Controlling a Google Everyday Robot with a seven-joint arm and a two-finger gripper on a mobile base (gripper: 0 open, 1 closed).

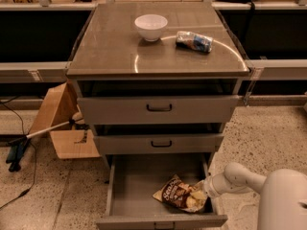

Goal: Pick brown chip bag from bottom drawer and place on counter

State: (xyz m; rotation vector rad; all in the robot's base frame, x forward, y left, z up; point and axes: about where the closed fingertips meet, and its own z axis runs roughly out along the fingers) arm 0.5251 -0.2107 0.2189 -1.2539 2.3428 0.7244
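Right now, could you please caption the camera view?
Claw at the brown chip bag inside the open bottom drawer.

Your gripper is sitting against the brown chip bag in the bottom drawer (its tip is probably hiding behind the bag); the frame's edge is cutting off the arm.
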